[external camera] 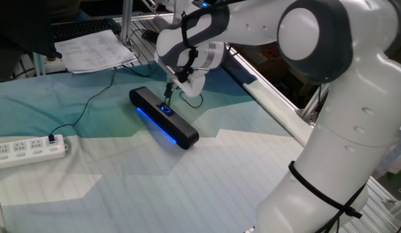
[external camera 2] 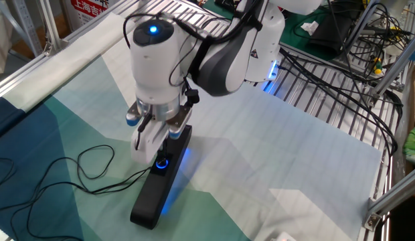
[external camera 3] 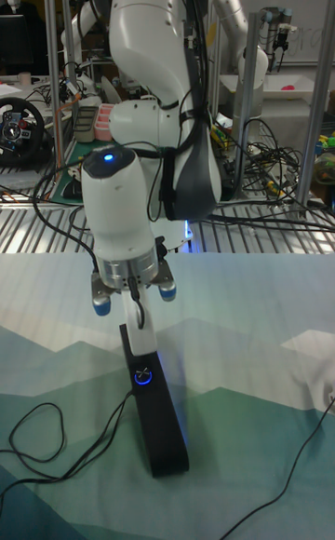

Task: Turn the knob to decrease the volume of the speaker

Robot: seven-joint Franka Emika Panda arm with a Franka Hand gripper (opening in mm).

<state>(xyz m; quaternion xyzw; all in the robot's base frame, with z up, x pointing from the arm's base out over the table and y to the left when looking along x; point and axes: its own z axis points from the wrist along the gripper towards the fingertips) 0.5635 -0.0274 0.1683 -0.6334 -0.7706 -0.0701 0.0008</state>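
Gripper, jaws shut, is poised at the knob on the speaker; an off-centre grasp risks slipping or dragging the unsecured bar.

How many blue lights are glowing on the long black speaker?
2. A blue ring glows around the knob on top of the speaker, and a blue light strip runs along its lower edge. The gripper may hide others.

Probably a robotics lab, aluminium framing, tangled cables, other robot arms
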